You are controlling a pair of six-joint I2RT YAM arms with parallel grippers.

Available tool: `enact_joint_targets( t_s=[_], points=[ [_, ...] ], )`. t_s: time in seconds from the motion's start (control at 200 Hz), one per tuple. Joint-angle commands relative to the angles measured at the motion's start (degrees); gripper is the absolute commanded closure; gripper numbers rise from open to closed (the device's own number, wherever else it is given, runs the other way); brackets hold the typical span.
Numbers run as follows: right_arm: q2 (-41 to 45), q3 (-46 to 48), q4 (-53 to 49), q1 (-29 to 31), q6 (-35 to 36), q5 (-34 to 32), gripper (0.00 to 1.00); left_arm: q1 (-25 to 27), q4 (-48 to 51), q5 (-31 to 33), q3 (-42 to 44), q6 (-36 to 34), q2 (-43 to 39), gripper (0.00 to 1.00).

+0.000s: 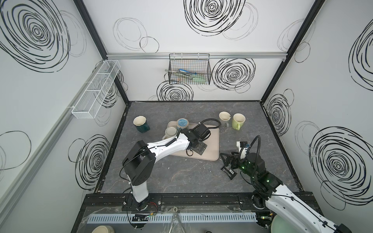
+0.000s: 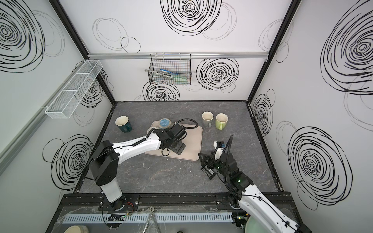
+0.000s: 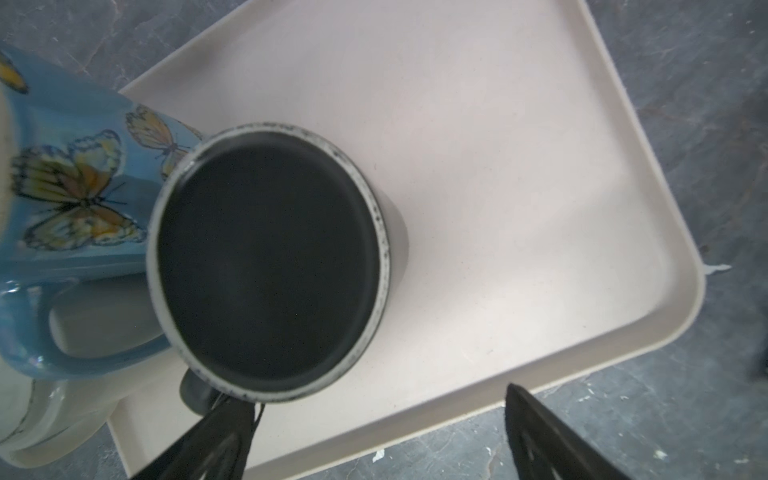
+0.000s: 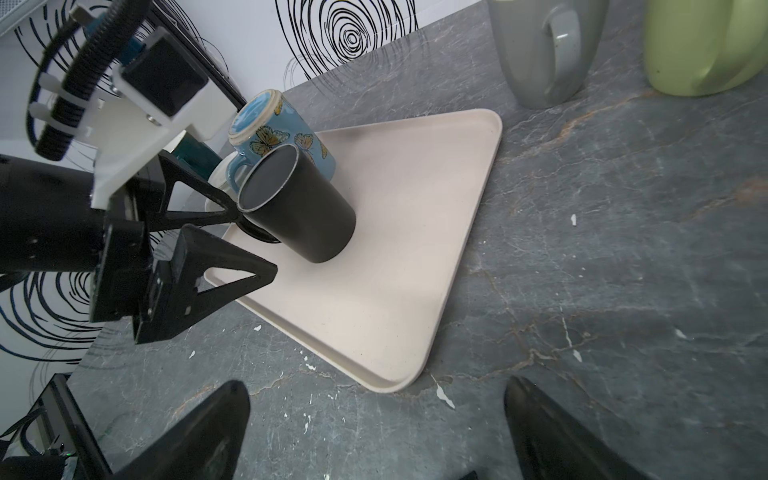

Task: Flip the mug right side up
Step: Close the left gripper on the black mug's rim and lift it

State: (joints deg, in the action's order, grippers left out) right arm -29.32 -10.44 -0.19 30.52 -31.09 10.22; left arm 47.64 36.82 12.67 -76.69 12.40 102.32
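teal mug (image 1: pixel 140 123): well off to the left of the left gripper (image 3: pixel 372 399), upright on the grey table (image 1: pixel 181 177), cream inside showing.
cream mug (image 1: pixel 171 132): at the tray's far left corner, beyond the left gripper's wrist and partly under the blue mug's handle.
blue mug (image 3: pixel 83 174): butterfly print, upside down with its ringed base up. It is just beyond the black mug as seen from the left gripper and close against it.
black mug (image 3: pixel 270 257): stands on end on the tray, just ahead of the left gripper, handle turned toward it. A dark round face with a pale speckled rim points up; mouth or base, I cannot tell.
left gripper: jaws wide apart, clamped on nothing. One fingertip (image 4: pixel 232 216) meets the mug's handle side; the other finger stands clear over the tray's edge.
tray (image 3: pixel 498 166): beige, lying under and ahead of the left gripper.
grey mug (image 1: pixel 224 118): upright on the table, well beyond the right gripper (image 4: pixel 376 384).
green mug (image 1: pixel 238 121): upright, just right of the grey mug.
right gripper: jaws apart, holding nothing, low over the table and facing the tray's near corner.
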Motion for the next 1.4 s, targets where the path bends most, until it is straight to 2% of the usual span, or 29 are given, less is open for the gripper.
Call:
enact_joint_targets(
  t_s=[0.0,0.295,0.525,0.61,0.71,0.981,1.396],
  points=[
    [0.8,-0.1,-1.1,-0.4,-0.2,-0.8,0.00,0.4,0.0,-2.6,-2.8,0.2,0.3,0.04],
    [0.9,0.1,-0.7,-0.6,-0.2,0.3,0.00,-0.6,-0.1,-3.2,-0.7,0.3,-6.0,0.04],
    [1.3,0.7,-0.1,-0.8,-0.7,1.0,0.00,-8.6,-2.7,-6.1,4.1,3.6,-12.5,0.04],
    [1.5,0.7,-0.4,-0.9,-0.5,1.0,0.00,-12.4,-4.0,-9.9,5.8,3.7,-14.1,0.04],
    [1.9,1.0,-0.4,-1.0,-0.5,0.9,0.00,-14.7,-4.2,-10.8,6.2,2.0,-14.5,0.04],
    [2.3,1.6,-0.1,-1.1,-1.0,1.2,0.00,-15.2,-4.8,-11.1,5.0,-3.0,-11.6,0.04],
    [2.3,2.2,-0.4,-1.4,-1.3,1.6,0.00,-13.4,-6.9,-13.5,4.0,-4.6,-6.2,0.04]
  ],
)
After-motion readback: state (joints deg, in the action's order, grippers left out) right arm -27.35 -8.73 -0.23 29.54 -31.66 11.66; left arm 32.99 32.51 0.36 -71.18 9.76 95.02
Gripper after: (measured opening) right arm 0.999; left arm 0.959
